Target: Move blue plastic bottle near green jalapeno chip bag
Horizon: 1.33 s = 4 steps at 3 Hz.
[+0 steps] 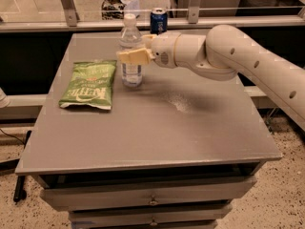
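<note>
The blue plastic bottle (130, 51) stands upright on the grey table (157, 128), clear with a white cap. My gripper (132, 56) reaches in from the right and is shut on the bottle's middle, its tan fingers (134, 56) just above the label. The green jalapeno chip bag (90, 84) lies flat on the table just left of the bottle, a small gap between them.
A dark blue soda can (158, 20) stands at the table's far edge, behind my arm. A metal rail and glass run behind the table. Drawers sit under the table's front edge.
</note>
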Each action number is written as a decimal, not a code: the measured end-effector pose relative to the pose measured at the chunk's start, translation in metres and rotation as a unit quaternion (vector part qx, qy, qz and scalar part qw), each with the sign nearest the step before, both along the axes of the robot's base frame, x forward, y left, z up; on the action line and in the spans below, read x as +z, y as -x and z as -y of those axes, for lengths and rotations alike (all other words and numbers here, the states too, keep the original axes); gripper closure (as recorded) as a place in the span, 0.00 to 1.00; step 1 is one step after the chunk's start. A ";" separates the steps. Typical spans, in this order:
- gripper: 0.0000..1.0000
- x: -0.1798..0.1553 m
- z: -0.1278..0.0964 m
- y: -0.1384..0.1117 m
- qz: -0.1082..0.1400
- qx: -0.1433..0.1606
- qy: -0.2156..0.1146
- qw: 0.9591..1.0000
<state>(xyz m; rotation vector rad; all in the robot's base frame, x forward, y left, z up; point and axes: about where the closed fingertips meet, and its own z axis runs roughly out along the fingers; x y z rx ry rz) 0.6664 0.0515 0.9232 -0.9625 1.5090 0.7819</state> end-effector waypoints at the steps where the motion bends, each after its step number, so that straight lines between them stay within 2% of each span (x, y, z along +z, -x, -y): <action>1: 0.82 -0.001 -0.015 -0.001 0.011 0.018 0.004 1.000; 2: 0.59 -0.003 -0.021 0.004 0.021 0.037 0.011 0.999; 4: 0.13 -0.006 -0.021 0.012 0.027 0.050 0.019 0.998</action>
